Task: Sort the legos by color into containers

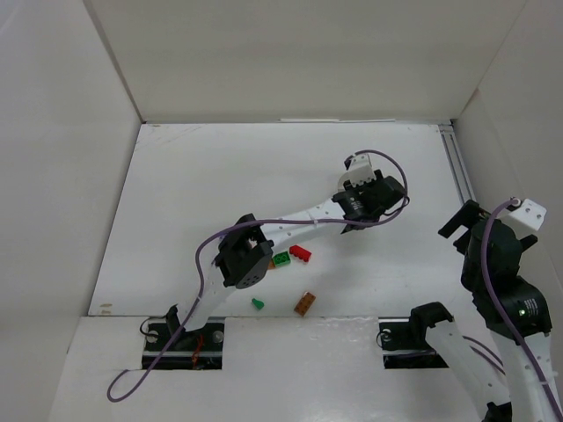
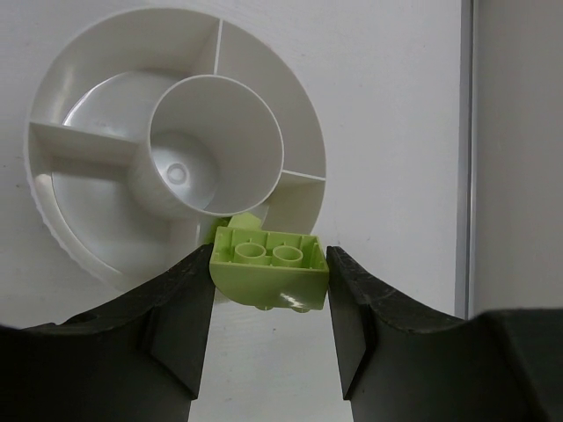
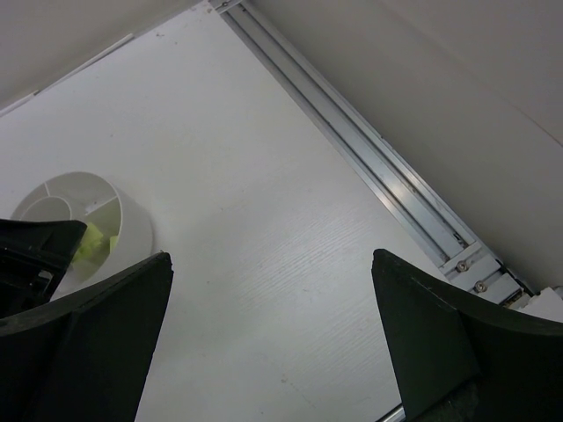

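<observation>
The left gripper (image 2: 269,260) clamps a lime-green Lego brick (image 2: 268,274) between its two black fingers (image 2: 180,325), holding it just above the near rim of a round white dish (image 2: 84,230) at the far right of the table (image 1: 202,193). The brick is glossy, with two hollow round studs side by side on its upper face and a curved underside. A sliver of the same lime shows behind it against the dish wall. Whether that belongs to the held brick or to a second piece is hard to tell. The dish has a deep cup-shaped hub, and thin spoke walls divide the ring around it into wedge compartments. Nearer the arm bases, well apart from the dish, lie a green brick (image 1: 281,258) touching a red brick (image 1: 301,254), a small green piece (image 1: 258,303) and an orange-brown brick (image 1: 305,303). The right gripper (image 3: 271,264) hangs off to the right, beside an aluminium rail (image 3: 387,171), with its jaws spread wide and nothing between them.
</observation>
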### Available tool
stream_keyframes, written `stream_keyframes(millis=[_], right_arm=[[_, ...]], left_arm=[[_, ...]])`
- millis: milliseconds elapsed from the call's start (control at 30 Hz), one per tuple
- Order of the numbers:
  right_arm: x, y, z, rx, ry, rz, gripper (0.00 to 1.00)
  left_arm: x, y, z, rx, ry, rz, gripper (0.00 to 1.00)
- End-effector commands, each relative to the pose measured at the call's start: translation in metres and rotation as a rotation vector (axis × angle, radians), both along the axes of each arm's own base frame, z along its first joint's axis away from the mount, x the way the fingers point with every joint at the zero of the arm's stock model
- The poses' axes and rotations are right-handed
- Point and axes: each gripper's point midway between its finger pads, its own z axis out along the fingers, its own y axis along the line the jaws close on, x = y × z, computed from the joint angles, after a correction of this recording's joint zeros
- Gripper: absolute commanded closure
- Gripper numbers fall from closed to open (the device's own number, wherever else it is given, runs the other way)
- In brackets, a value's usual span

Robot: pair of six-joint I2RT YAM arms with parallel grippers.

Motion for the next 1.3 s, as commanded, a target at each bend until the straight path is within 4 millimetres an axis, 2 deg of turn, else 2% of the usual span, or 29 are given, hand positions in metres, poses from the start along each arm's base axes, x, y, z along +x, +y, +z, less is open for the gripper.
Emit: stream_keyframes(millis=[0, 100, 267, 367, 567, 600, 633, 733, 767, 800, 833, 867, 900, 967, 1000, 1033, 1067, 1100, 1133, 1167, 1233, 1267], right_arm=[[-0.005, -0.005, 0.01, 0.005, -0.035, -0.027, 0.01], [-0.005, -0.005, 0.01, 0.005, -0.035, -0.027, 0.01], [-0.005, -0.005, 0.01, 0.005, -0.035, -0.027, 0.01], [-0.005, -0.005, 0.01, 0.005, -0.035, -0.027, 0.01], [-0.005, -0.005, 0.01, 0.005, -0.035, -0.027, 0.01], [-0.005, -0.005, 0.01, 0.005, -0.035, -0.027, 0.01], [-0.005, -0.005, 0.01, 0.005, -0.035, -0.027, 0.01], [-0.001, -0.002, 0.009, -0.01, -0.024, 0.003, 0.01], [0.002, 0.001, 0.008, -0.012, -0.027, 0.015, 0.01], [0.005, 0.003, 0.008, -0.024, -0.016, 0.034, 0.01], [0.008, 0.008, 0.009, -0.023, -0.017, 0.07, 0.01], [0.012, 0.012, 0.01, -0.032, -0.012, 0.102, 0.01], [0.018, 0.017, 0.013, -0.07, -0.016, 0.15, 0.01], [0.029, 0.04, 0.021, -0.089, -0.04, 0.309, 0.01], [0.038, 0.05, 0.025, -0.139, -0.05, 0.386, 0.01], [0.042, 0.06, 0.023, -0.147, -0.051, 0.451, 0.01], [0.047, 0.08, 0.023, -0.14, -0.055, 0.564, 0.01], [0.05, 0.089, 0.019, -0.147, -0.049, 0.619, 0.01], [0.057, 0.098, 0.015, -0.157, -0.035, 0.668, 0.01], [0.058, 0.112, 0.012, -0.147, -0.027, 0.753, 0.01], [0.064, 0.127, 0.011, -0.148, -0.037, 0.834, 0.01], [0.066, 0.137, 0.009, -0.14, -0.044, 0.877, 0.01]], left_arm=[[0.008, 0.001, 0.032, -0.07, -0.037, 0.053, 0.58], [0.008, 0.0, 0.026, -0.062, -0.034, 0.053, 0.55], [0.013, 0.002, 0.021, -0.062, -0.027, 0.068, 0.4], [0.013, 0.002, 0.021, -0.062, -0.027, 0.068, 0.35], [0.012, 0.004, 0.023, -0.062, -0.027, 0.068, 0.35], [0.011, 0.004, 0.03, -0.076, -0.026, 0.059, 0.35], [0.01, 0.006, 0.031, -0.065, -0.03, 0.053, 0.31], [0.004, 0.012, 0.06, -0.076, -0.061, 0.009, 0.26], [0.001, 0.015, 0.061, -0.052, -0.073, -0.021, 0.21], [-0.002, 0.023, 0.088, -0.074, -0.103, -0.032, 0.19], [-0.006, 0.028, 0.097, -0.077, -0.112, -0.052, 0.16], [-0.01, 0.036, 0.093, -0.051, -0.119, -0.065, 0.15], [-0.017, 0.05, 0.121, -0.055, -0.16, -0.097, 0.09], [-0.028, 0.064, 0.137, -0.057, -0.196, -0.148, 0.03], [-0.04, 0.089, 0.136, -0.025, -0.198, -0.16, 0.0], [-0.047, 0.102, 0.135, -0.019, -0.195, -0.16, 0.0], [-0.049, 0.119, 0.134, -0.003, -0.202, -0.134, 0.0], [-0.057, 0.14, 0.105, 0.068, -0.17, -0.128, 0.0], [-0.062, 0.168, 0.12, 0.035, -0.177, -0.08, 0.0], [-0.061, 0.19, 0.117, 0.027, -0.161, -0.009, 0.0], [-0.074, 0.237, 0.086, 0.11, -0.088, 0.056, 0.0], [-0.083, 0.257, 0.098, 0.074, -0.097, 0.078, 0.0]])
